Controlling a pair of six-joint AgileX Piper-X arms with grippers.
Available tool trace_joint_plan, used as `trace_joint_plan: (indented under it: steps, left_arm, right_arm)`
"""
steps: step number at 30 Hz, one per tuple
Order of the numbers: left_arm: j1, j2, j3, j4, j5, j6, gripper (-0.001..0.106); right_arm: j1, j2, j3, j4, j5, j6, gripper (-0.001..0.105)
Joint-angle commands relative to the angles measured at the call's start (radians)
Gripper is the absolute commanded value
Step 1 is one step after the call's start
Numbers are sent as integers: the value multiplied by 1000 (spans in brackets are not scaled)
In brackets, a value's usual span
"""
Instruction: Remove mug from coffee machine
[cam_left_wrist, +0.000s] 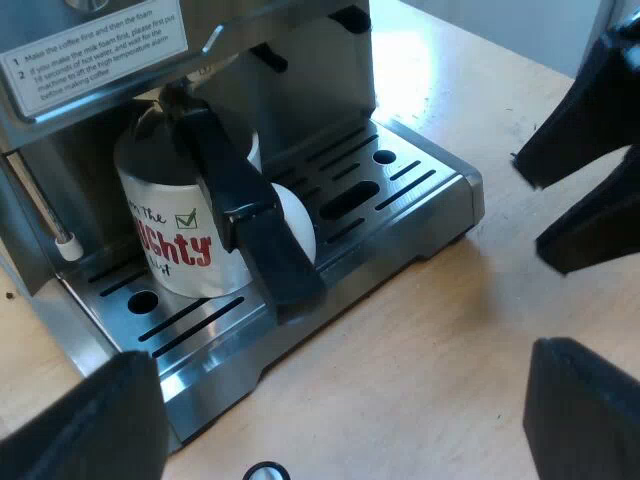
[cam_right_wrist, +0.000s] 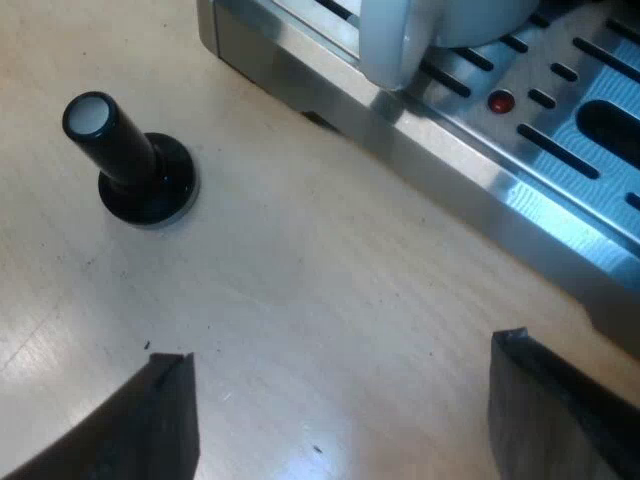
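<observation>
A white mug (cam_left_wrist: 180, 235) with red and black lettering stands on the espresso machine's slotted drip tray (cam_left_wrist: 400, 190), under the group head. A dark holder handle (cam_left_wrist: 245, 215) slants down across the mug's front. My left gripper (cam_left_wrist: 345, 405) hovers open over the table just off the tray's edge, apart from the mug. In the right wrist view the mug's white handle (cam_right_wrist: 385, 40) and base sit at the tray's edge. My right gripper (cam_right_wrist: 340, 400) is open above the bare table, short of the tray (cam_right_wrist: 520, 190). The right arm's black gripper (cam_left_wrist: 585, 170) hangs beside the tray.
A tamper with a black knob (cam_right_wrist: 125, 160) stands upright on the wooden table (cam_right_wrist: 300, 300) near the tray's corner. A small red button (cam_right_wrist: 500, 101) sits among the tray's slots. The machine's steam wand (cam_left_wrist: 55, 225) hangs beside the mug.
</observation>
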Motion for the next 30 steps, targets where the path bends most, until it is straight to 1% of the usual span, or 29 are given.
trace_joint_plan:
  steps: [1,5,9,12,13,15,17,19,21,23,30]
  left_arm:
    - [-4,3,-6,-17,-4,7,77]
    - [-4,3,-6,-17,-4,7,77]
    - [-4,3,-6,-17,-4,7,77]
    - [-4,3,-6,-17,-4,7,77]
    - [-4,3,-6,-17,-4,7,77]
    - [-4,3,-6,-17,-4,7,77]
    - [-4,3,-6,-17,-4,7,77]
    - [-4,3,-6,-17,-4,7,77]
    - [-4,3,-6,-17,-4,7,77]
    - [-4,3,-6,-17,-4,7,77]
    - [-4,3,-6,-17,-4,7,77]
  right_arm:
    - [3,29,-8,-31,-11,16,63]
    - [3,74,-6,-67,-9,52,63]
    - [25,108,5,-111,-1,57,63]
    - [66,137,12,-156,45,57,63]
    - [84,147,17,-182,89,60,63]
    - [108,158,27,-224,161,93,63]
    - [125,162,47,-296,223,149,63]
    - [128,165,65,-367,254,202,63]
    - [128,168,77,-409,270,230,63]
    - [128,177,79,-442,294,237,63]
    - [128,224,79,-539,295,238,63]
